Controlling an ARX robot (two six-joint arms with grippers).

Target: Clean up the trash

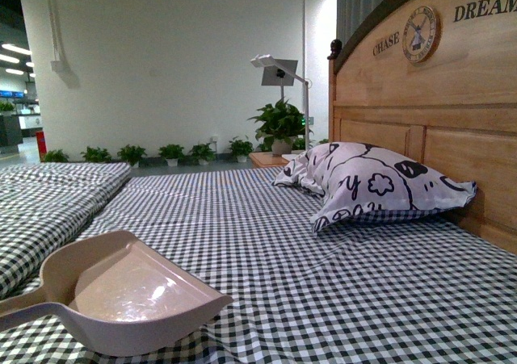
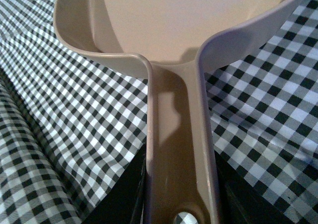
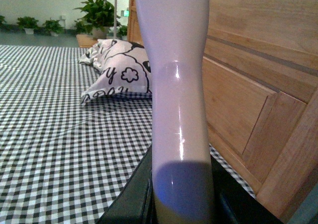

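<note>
A beige dustpan (image 1: 137, 299) hovers low over the checked bed sheet (image 1: 323, 283) at the front left, its mouth facing right. My left gripper (image 2: 181, 204) is shut on the dustpan handle (image 2: 179, 149), with dark jaws pressed against both sides. The pan's inside (image 2: 174, 25) looks bare apart from a glossy sheen. My right gripper (image 3: 181, 199) is shut on the pale brush handle (image 3: 176, 85), which stands upright close to the wooden headboard (image 3: 248, 60). The brush head is out of frame. The trash shows in no view.
A black-and-white patterned pillow (image 1: 371, 182) leans against the headboard (image 1: 436, 98) at the right. A folded checked quilt (image 1: 48, 194) forms a ridge on the left. Beyond the bed stand potted plants (image 1: 279, 126) and a lamp (image 1: 279, 69).
</note>
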